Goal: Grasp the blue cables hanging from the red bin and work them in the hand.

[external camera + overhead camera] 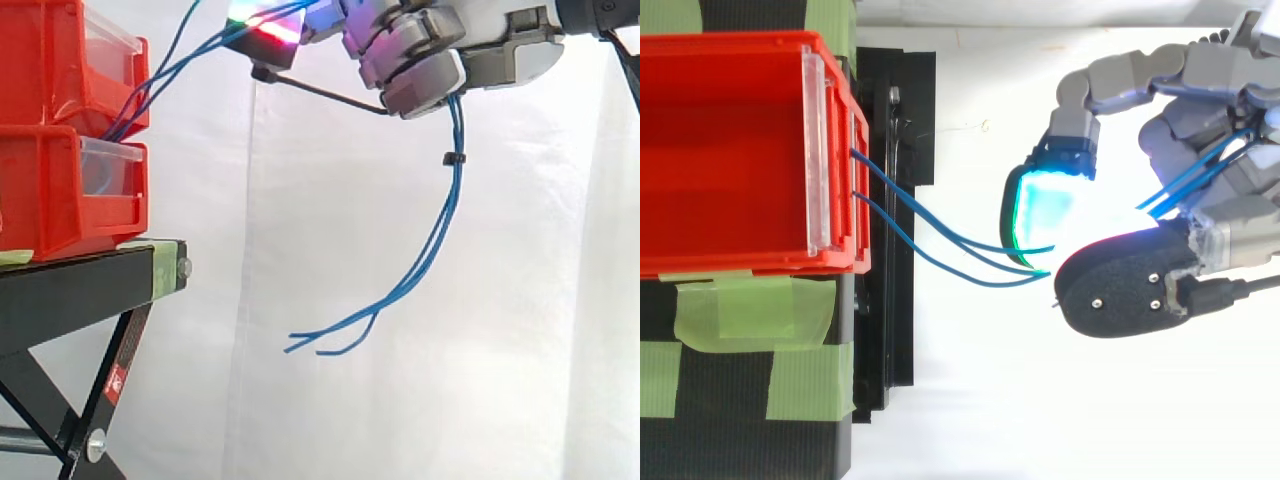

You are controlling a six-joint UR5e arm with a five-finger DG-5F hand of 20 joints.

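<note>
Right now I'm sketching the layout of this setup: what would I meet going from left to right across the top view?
red bin → black stand → free span of the blue cables → hand, its fingers curled round the cables.

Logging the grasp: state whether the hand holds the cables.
Shut on them: fingers curl round the blue cables, whose ends hang below the hand.

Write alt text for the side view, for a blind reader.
A robot hand, fingers curled round blue cables, holds them up to the right of stacked red bins on a black stand; their loose ends dangle below it.
</note>
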